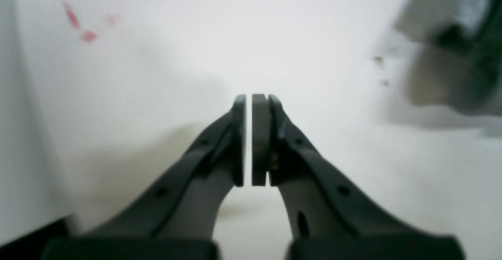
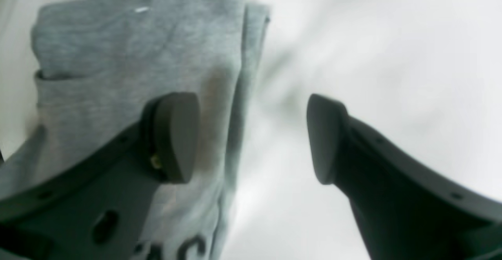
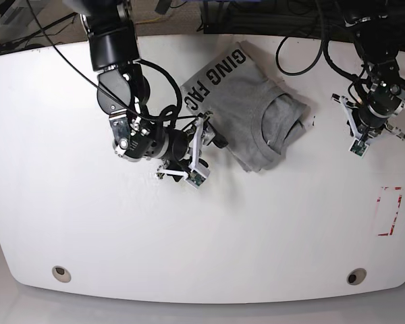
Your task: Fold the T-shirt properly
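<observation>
The right end effector stood spread wide and held nothing — one pad hung over the T-shirt's edge, the other over bare worktop. The T-shirt lay folded into a compact grey bundle near the worktop's far edge, dark block lettering showing along its far-left side and the collar facing up. The left end effector was pressed together on nothing, well apart from the T-shirt on its other side. A red dashed rectangle was marked on the worktop beyond that end effector, toward the near edge.
</observation>
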`<state>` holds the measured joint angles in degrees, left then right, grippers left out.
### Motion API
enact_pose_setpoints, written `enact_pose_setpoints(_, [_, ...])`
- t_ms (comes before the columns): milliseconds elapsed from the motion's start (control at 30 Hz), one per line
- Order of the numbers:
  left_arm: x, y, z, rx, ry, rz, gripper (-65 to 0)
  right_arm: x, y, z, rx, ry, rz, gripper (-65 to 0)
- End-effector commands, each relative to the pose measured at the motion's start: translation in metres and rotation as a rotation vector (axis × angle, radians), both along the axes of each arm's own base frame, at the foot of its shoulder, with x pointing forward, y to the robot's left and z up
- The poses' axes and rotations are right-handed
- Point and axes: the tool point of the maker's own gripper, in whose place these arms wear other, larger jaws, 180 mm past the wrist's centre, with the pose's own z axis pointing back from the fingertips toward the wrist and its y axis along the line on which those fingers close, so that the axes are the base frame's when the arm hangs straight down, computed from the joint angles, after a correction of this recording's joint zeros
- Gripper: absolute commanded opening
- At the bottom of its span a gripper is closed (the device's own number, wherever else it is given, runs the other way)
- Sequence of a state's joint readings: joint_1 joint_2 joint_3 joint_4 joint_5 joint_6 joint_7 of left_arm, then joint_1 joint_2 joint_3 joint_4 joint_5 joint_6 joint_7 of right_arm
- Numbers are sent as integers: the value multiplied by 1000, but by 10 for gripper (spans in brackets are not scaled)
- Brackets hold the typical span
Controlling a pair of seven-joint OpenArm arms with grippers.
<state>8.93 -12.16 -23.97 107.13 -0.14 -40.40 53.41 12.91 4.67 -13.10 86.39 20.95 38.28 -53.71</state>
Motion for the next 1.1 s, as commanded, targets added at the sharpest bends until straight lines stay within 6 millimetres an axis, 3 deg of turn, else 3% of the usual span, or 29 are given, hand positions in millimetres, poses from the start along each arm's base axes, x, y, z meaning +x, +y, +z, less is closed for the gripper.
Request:
enact_pose_setpoints(0, [-4, 3, 7, -49, -35, 9, -640, 9, 23, 11, 54, -14, 49, -233])
enact_pose_setpoints(233, [-30, 12, -5, -85, 4, 50, -643, 21, 59, 2, 92, 78, 73, -233])
enact_pose_setpoints(567, [-48, 14, -15, -84, 50, 60, -644, 25, 84, -7, 124, 149, 81, -247])
enact_pose_setpoints(667, [-49, 14, -16, -83, 53, 60, -644, 27, 87, -3, 148, 138, 76, -349])
enact_pose_setpoints(733, [-49, 14, -16, -83, 53, 60, -644, 28, 88, -2, 158, 133, 73, -458])
enact_pose_setpoints(867, [-49, 12, -17, -87, 55, 55, -644, 31, 88, 5, 169, 113, 71, -610])
enact_pose_setpoints(933, [-49, 11, -17, -87, 56, 54, -644, 33, 85, 11, 169, 93, 70, -645])
enact_pose_setpoints(1067, [-48, 11, -17, -88, 56, 53, -644, 33, 78, 24, 175, 32, 67, -650])
